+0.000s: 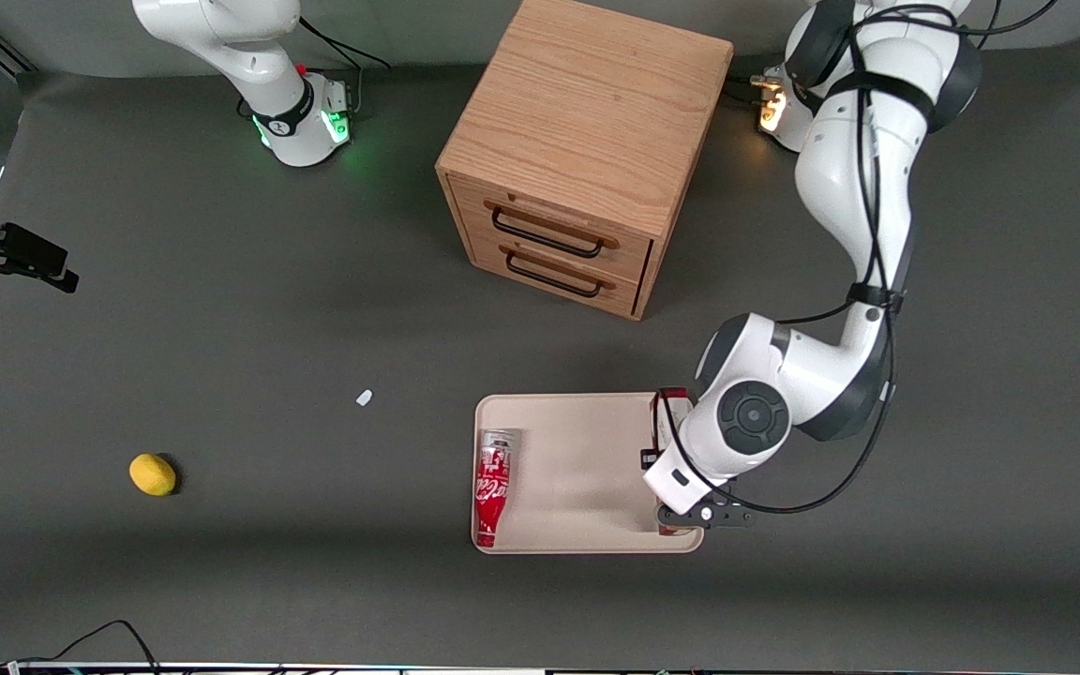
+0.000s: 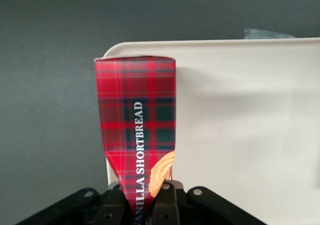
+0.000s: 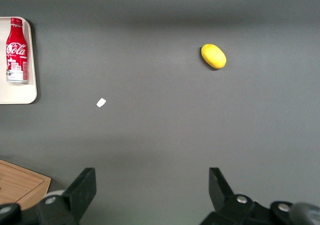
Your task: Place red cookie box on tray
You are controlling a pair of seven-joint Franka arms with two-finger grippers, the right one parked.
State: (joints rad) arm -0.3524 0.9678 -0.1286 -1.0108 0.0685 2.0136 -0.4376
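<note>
On the table sit a lemon [image 1: 153,474], then a wooden drawer box [image 1: 577,159] farther from the camera, then the tray [image 1: 577,469] with a Coke bottle [image 1: 493,487] lying at the end nearer the parked arm. At the tray's other end, the gripper [image 2: 145,200] has its jaws squeezed on the middle of the box [image 2: 137,130], which hangs over the tray's edge. The box looks light and thin, made of card that can dent, so I think a gentle pinch on its flat sides is best.
</note>
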